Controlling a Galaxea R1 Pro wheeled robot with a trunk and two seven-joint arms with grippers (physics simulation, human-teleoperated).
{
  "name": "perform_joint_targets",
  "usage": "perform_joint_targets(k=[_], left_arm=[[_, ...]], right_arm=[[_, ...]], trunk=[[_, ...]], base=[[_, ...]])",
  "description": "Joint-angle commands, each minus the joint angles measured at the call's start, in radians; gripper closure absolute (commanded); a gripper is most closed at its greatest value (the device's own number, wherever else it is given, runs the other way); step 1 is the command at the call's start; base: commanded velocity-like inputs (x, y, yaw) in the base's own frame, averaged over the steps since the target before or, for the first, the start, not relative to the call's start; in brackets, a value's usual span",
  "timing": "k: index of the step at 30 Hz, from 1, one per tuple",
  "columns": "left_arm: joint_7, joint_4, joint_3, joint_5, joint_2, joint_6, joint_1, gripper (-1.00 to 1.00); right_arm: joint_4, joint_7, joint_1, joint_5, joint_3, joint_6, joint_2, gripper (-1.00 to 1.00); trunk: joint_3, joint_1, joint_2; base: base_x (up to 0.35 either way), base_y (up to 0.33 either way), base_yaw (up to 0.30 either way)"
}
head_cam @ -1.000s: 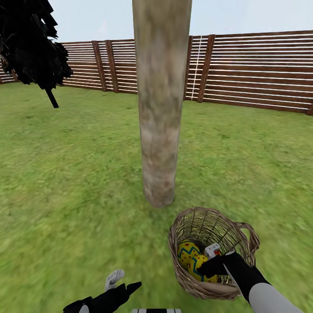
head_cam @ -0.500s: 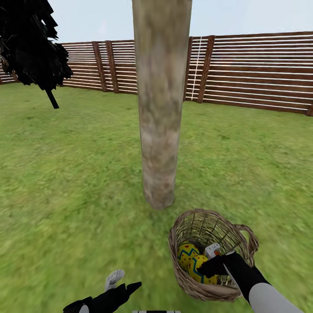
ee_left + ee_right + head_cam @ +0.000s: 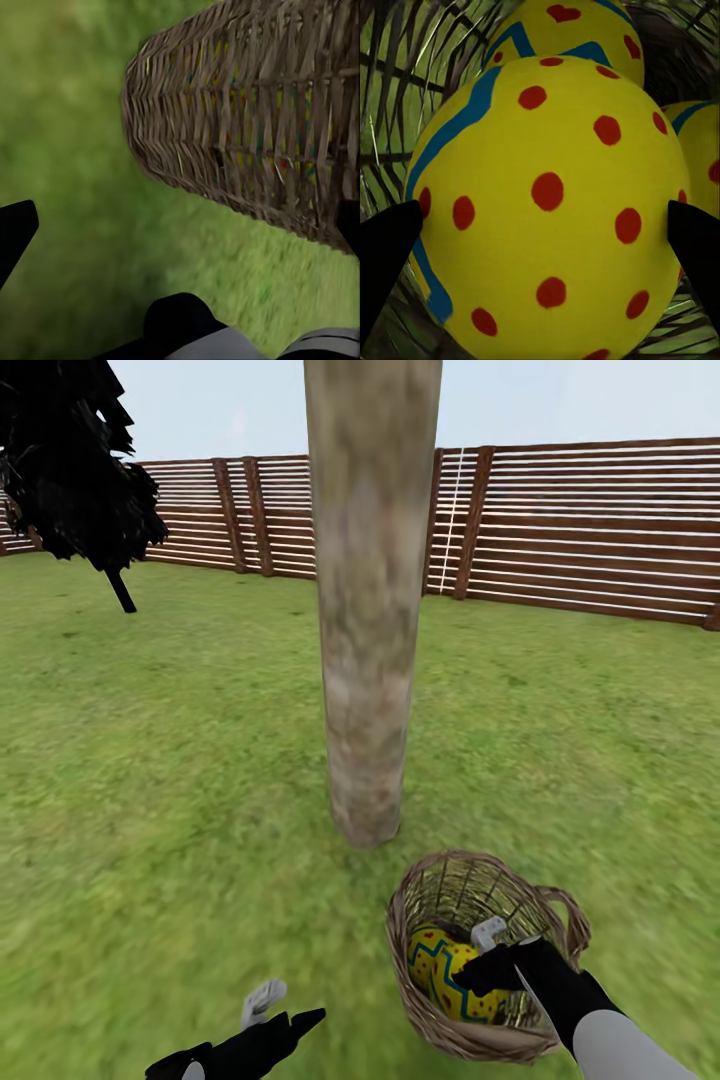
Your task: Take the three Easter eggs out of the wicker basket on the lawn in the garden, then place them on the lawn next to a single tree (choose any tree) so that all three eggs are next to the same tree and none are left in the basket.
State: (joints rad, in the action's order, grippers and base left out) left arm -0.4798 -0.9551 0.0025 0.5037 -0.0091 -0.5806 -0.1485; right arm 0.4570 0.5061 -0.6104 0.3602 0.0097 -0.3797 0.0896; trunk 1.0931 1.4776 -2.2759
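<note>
The wicker basket [image 3: 430, 1000] stands on the lawn [image 3: 180, 780] just right of the base of the tree [image 3: 368, 660]. My right gripper [image 3: 478, 958] reaches down inside it. In the right wrist view its two black fingertips [image 3: 386, 251] press both sides of a yellow Easter egg [image 3: 547, 202] with red dots and a blue zigzag. A second egg [image 3: 577, 30] with a heart lies behind it, and a third egg [image 3: 706, 146] lies beside it. My left gripper [image 3: 290, 1005] hangs open and empty over the grass, left of the basket's woven wall [image 3: 247, 112].
A brown slat fence [image 3: 580, 530] closes off the back of the garden. A dark, nearly black tree [image 3: 70, 470] stands at the far left. Open grass spreads all around the trunk.
The whole picture has slid down slightly, so the camera moved. The basket sits lower relative to my right gripper, and the dotted egg stays between its fingers. The left arm is unchanged.
</note>
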Motion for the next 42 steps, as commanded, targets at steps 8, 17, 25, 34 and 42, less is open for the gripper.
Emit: perform_joint_targets(k=[8, 17, 25, 34, 42], left_arm=[[0.001, -0.001, 0.001, 0.007, 0.000, -0.008, 0.000, -1.00], [0.001, -0.001, 0.001, 0.007, 0.000, -0.008, 0.000, -1.00], [0.001, -0.001, 0.001, 0.007, 0.000, -0.008, 0.000, -1.00], [0.001, -0.001, 0.001, 0.007, 0.000, -0.008, 0.000, -1.00], [0.001, -0.001, 0.001, 0.006, 0.000, -0.008, 0.000, -1.00]], right_arm=[[0.006, 0.008, 0.000, 0.006, 0.000, -0.004, 0.001, 1.00], [0.007, 0.028, 0.000, 0.007, -0.002, -0.004, 0.002, 1.00], [0.019, 0.082, 0.000, 0.006, -0.004, -0.005, 0.007, 1.00], [0.097, 0.161, 0.000, 0.005, -0.007, -0.016, 0.030, 1.00], [0.154, 0.219, 0.000, 0.002, -0.009, -0.022, 0.065, 1.00]], trunk=[[-0.024, -0.031, 0.056], [-0.053, -0.065, 0.119], [-0.078, -0.096, 0.175], [-0.106, -0.131, 0.238], [-0.131, -0.161, 0.294]], base=[[0.000, 0.000, 0.000], [0.000, 0.000, 0.000], [0.000, 0.000, 0.000], [0.000, 0.000, 0.000], [0.000, 0.000, 0.000]])
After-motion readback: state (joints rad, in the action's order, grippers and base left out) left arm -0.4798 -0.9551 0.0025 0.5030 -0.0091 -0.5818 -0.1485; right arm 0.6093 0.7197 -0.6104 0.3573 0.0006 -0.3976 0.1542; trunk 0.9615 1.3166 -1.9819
